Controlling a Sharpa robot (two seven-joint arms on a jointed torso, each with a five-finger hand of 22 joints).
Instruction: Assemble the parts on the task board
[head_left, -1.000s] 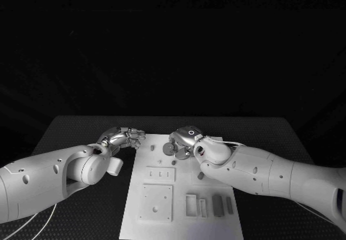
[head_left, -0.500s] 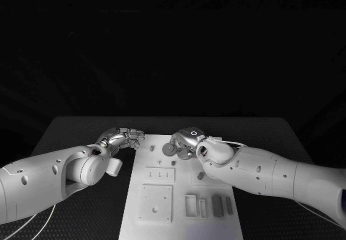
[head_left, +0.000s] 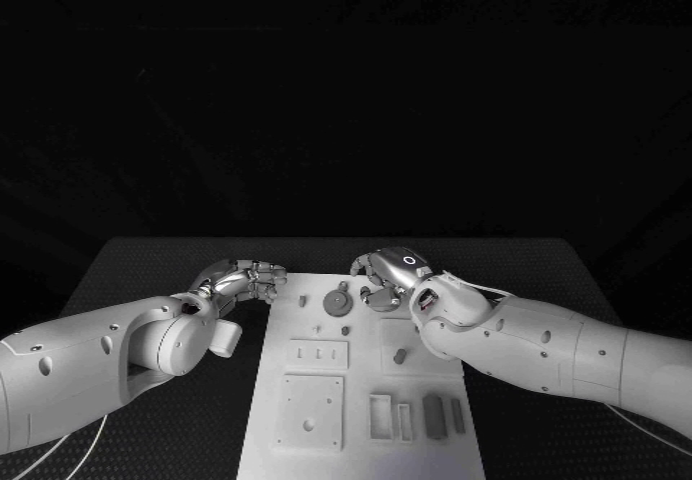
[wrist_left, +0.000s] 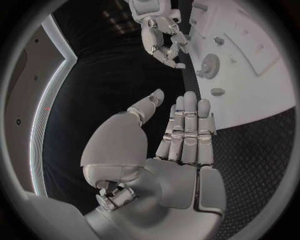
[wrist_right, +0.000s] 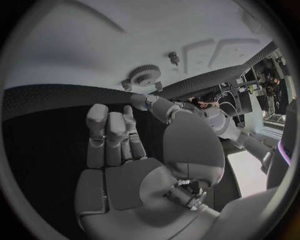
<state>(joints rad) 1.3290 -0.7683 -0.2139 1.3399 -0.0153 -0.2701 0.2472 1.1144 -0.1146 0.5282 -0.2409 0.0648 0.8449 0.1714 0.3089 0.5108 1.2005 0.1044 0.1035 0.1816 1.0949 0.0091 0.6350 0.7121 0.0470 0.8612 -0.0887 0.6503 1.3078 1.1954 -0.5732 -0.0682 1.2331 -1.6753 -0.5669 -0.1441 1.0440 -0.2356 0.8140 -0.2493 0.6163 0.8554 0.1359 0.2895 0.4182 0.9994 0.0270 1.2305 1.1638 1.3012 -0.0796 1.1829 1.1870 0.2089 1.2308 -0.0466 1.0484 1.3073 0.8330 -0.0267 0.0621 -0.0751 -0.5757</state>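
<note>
Robotics lab: black table, white task board (monitors beyond)

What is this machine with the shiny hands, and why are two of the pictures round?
It is a robot with two white arms and silver hands. One picture is taken from its head, looking down at a black table. The round ones come from little cameras at its wrists, behind each hand. On the table lies a white board with small parts, like a gear. The left hand rests by the board's edge. The right hand hangs over the board's far end. Both hold nothing.
</note>
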